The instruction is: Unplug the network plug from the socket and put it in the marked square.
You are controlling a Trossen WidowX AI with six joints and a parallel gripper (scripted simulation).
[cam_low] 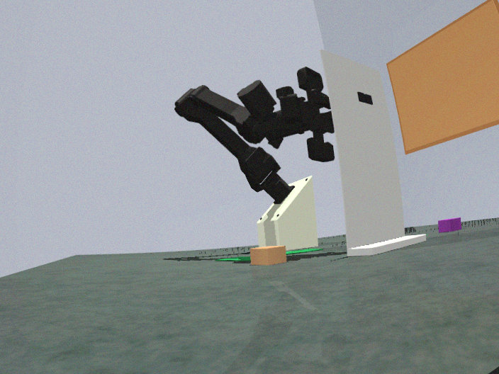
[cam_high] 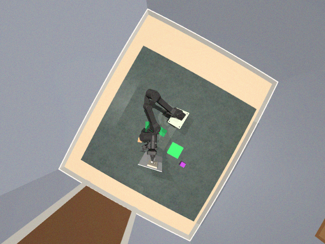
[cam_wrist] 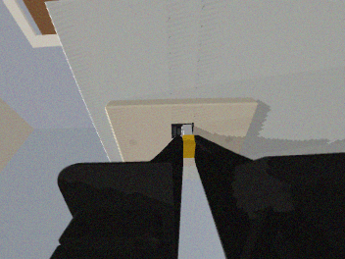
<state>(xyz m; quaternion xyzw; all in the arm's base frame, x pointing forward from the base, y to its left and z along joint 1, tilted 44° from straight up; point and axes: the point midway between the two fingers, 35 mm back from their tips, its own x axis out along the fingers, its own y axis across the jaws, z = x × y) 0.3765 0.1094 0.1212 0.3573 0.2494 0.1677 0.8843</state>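
The upright panel (cam_high: 159,159) (cam_low: 371,168) (cam_wrist: 123,59) carries a beige socket plate (cam_wrist: 216,118). A dark socket opening (cam_wrist: 175,130) shows in the plate. The small pale plug (cam_wrist: 187,129) is at the opening, with a yellow tab (cam_wrist: 189,147) toward me. How deep the plug sits is unclear. My gripper (cam_high: 152,161) (cam_wrist: 186,140) is closed narrowly on the plug, its tips on both sides of the yellow tab. Its fingertips are hidden behind the panel in the exterior view. A bright green square (cam_high: 175,150) lies on the table, to the right of the panel in the top view.
Darker green patches (cam_high: 162,131) (cam_high: 147,125) lie partly under the arm; whether they mark one area is unclear. An orange block (cam_high: 139,140) (cam_low: 268,255) is near the arm. A purple cube (cam_high: 182,164) (cam_low: 449,224) lies beyond the green square. The arm's pale base (cam_high: 178,123) (cam_low: 300,221) stands behind.
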